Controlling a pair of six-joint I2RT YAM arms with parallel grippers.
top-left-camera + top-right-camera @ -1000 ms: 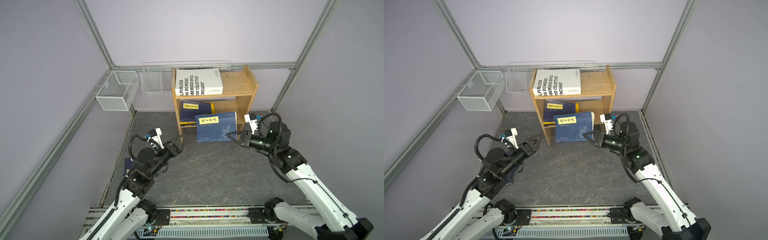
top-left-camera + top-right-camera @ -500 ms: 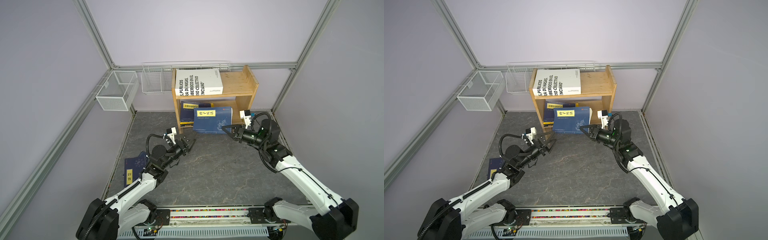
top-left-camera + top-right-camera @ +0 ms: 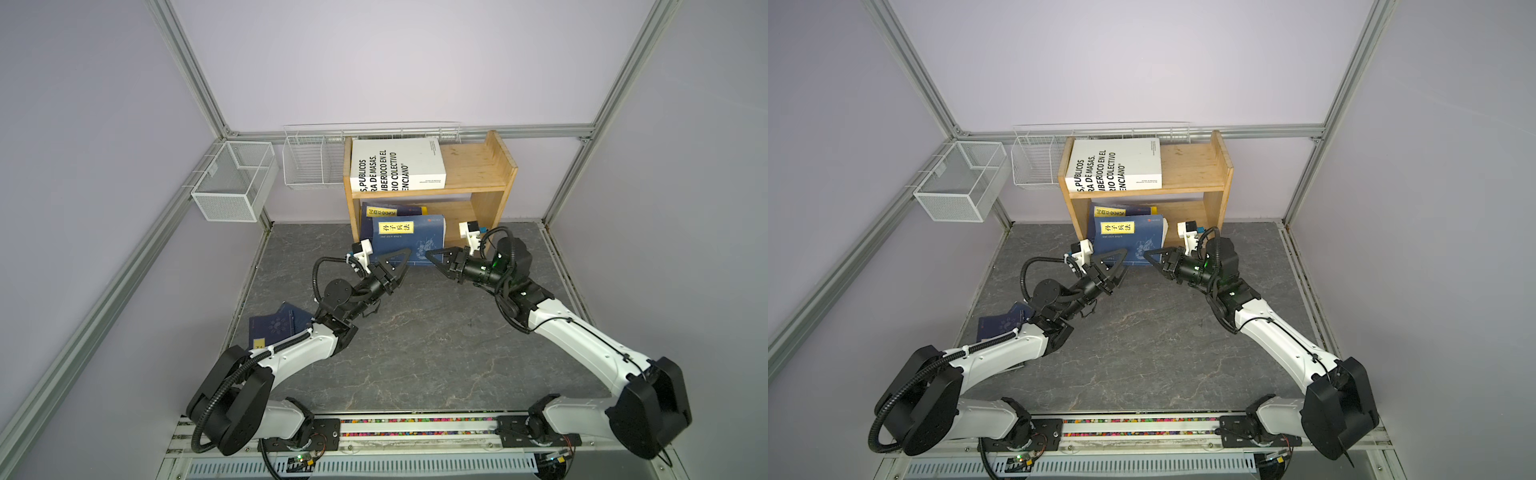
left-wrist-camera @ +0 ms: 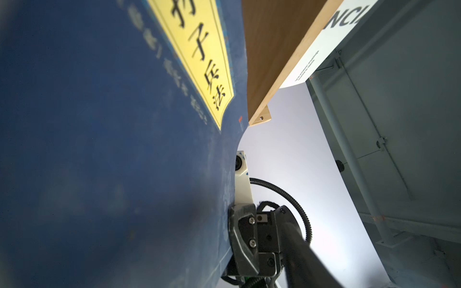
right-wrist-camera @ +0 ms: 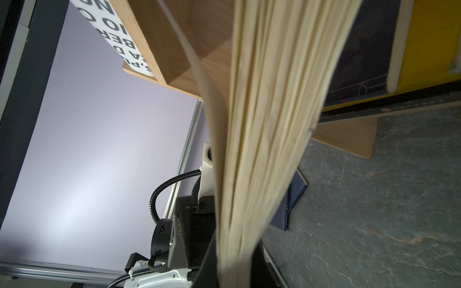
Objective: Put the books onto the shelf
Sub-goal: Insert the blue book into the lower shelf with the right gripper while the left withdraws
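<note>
In both top views the thin navy book (image 3: 409, 241) with a yellow title label stood on its long edge at the mouth of the lower tier of the light pine two-tier wooden shelf (image 3: 490, 174). Its long axis ran across the opening and its cover faced outward. The tier's depth lay directly behind it, away from both claws. The right gripper (image 3: 430, 254) met the book's lower right corner. The left gripper (image 3: 403, 258) sat at the bottom edge, left of middle, so both were about equally near. The left arm (image 3: 299, 349) and right arm (image 3: 582, 345) reached forward low over the grey stone-patterned floor (image 3: 415, 332), angled inward towards each other.

In the left wrist view the navy book (image 4: 112, 149) filled most of the frame, very close. We could not tell whether the left claw gripped it or merely straddled its edge.

In the right wrist view the book's cream pages (image 5: 262, 124) fanned out from the right claw, which was pinched tight on them. The shelf's board (image 5: 187, 37) was just beyond. We judged the next move to be a joint push inward.
</note>
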